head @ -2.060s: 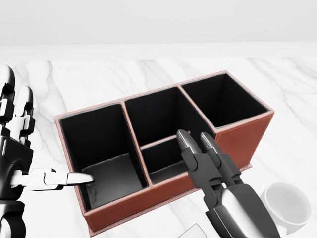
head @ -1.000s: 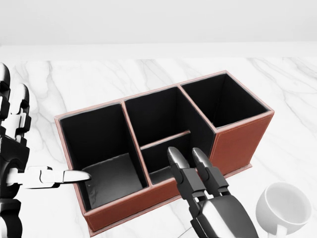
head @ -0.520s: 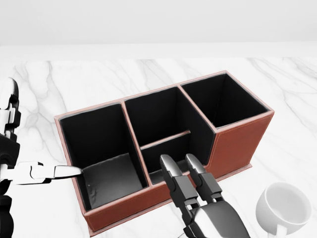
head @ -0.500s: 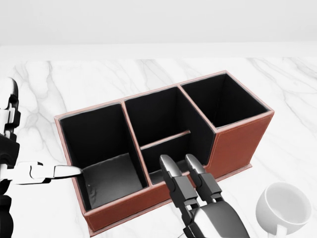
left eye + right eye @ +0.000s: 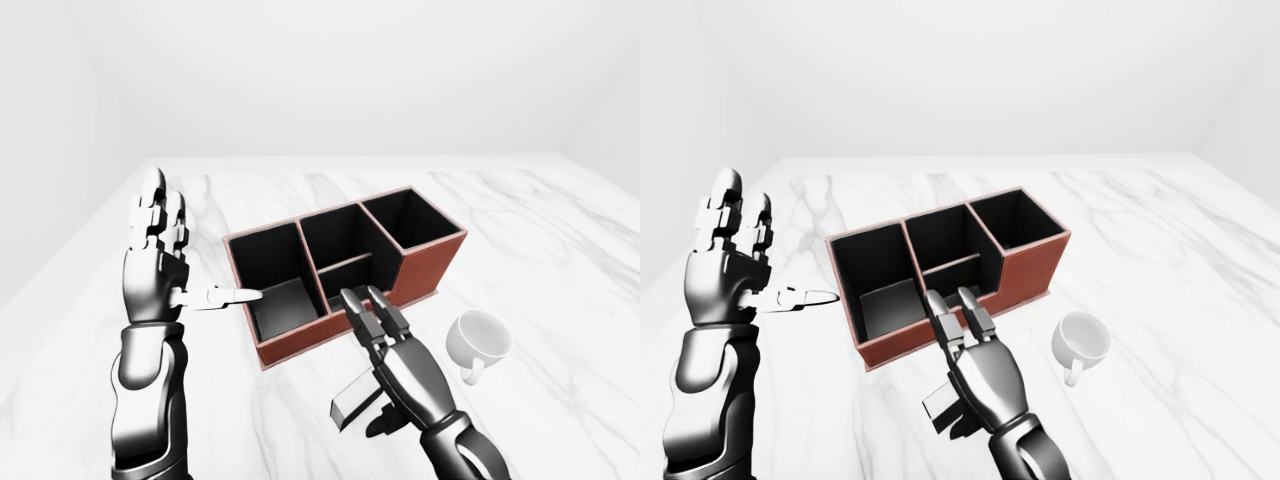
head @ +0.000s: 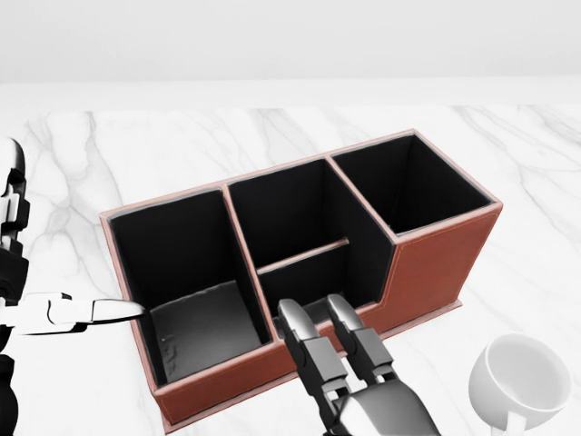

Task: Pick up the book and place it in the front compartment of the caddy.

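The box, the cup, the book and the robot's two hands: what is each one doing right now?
Caddy: upright on the marble table, every compartment empty.
Cup: upright beside the caddy, empty.
Book: under the right hand, outside the caddy; whether it is gripped cannot be told.
Right hand: fingers stretched toward the caddy.
Left hand: open, fingers up, holding nothing.

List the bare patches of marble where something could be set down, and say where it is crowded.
Free: marble above the caddy in the left-eye view, and right of the mug. Crowded: below the caddy, where the right hand and book sit; the left hand borders its left end.
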